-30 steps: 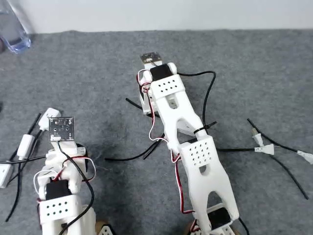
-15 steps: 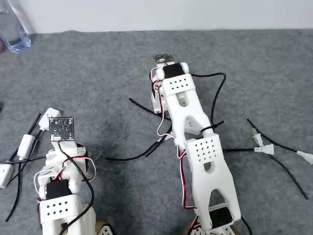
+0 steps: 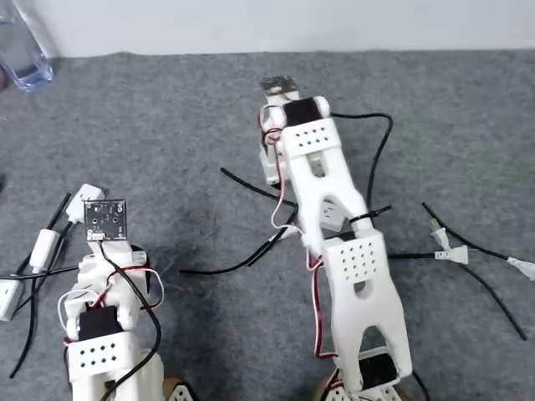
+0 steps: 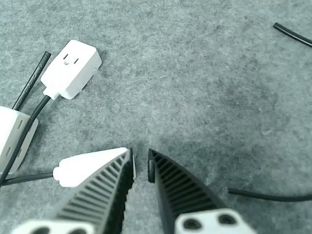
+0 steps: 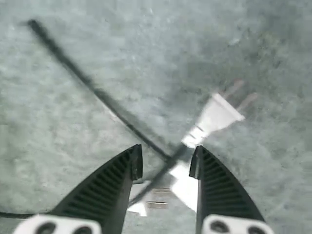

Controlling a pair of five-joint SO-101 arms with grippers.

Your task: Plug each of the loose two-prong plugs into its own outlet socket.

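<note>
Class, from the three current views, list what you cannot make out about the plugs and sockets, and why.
Right wrist view: the plug is blurred, so its prongs are unclear.
Left wrist view: one socket is cut off by the frame edge; a white piece is half hidden behind a finger.
High view: a loose plug has prongs too small to judge.

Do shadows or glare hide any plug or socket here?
High view: even, soft light, no glare on the carpet; left wrist view: a soft dark patch on the carpet ahead of the jaws, clear of the white socket; right wrist view: darker carpet near the plug, which is itself well lit.
</note>
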